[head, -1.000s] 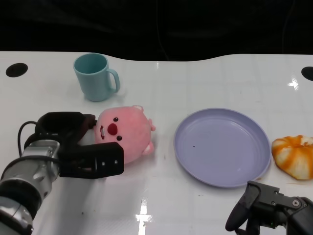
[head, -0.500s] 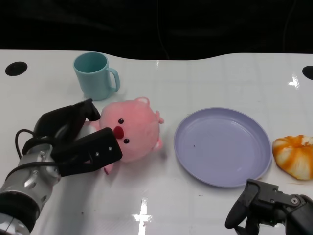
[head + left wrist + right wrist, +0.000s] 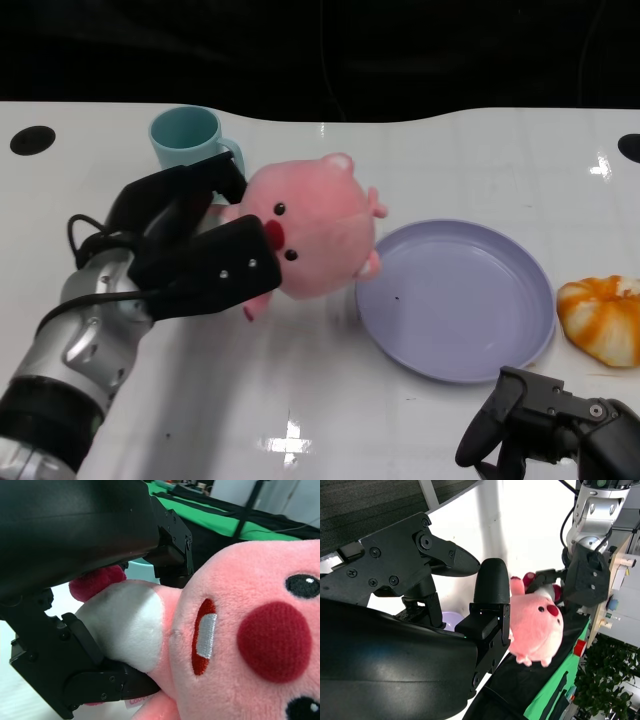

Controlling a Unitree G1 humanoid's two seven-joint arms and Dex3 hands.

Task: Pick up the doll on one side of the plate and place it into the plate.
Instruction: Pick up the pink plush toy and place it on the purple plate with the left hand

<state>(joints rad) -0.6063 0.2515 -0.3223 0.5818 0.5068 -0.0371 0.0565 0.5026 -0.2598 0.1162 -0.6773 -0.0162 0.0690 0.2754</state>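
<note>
My right hand [image 3: 545, 425] sits nearest, fingers curled on nothing. One purple plate [image 3: 455, 298], one orange item [image 3: 603, 317] beside it. My left hand [image 3: 195, 250] grips the one pink doll [image 3: 315, 238], lifted at the plate's edge. One teal mug [image 3: 185, 135] behind.

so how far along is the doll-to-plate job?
Pickup looks done: the left hand grips the doll, lifted off the table beside the plate. In hand: carrying it toward the plate. Left: get it over the plate, which holds nothing yet, and release. Right hand hangs idle.
</note>
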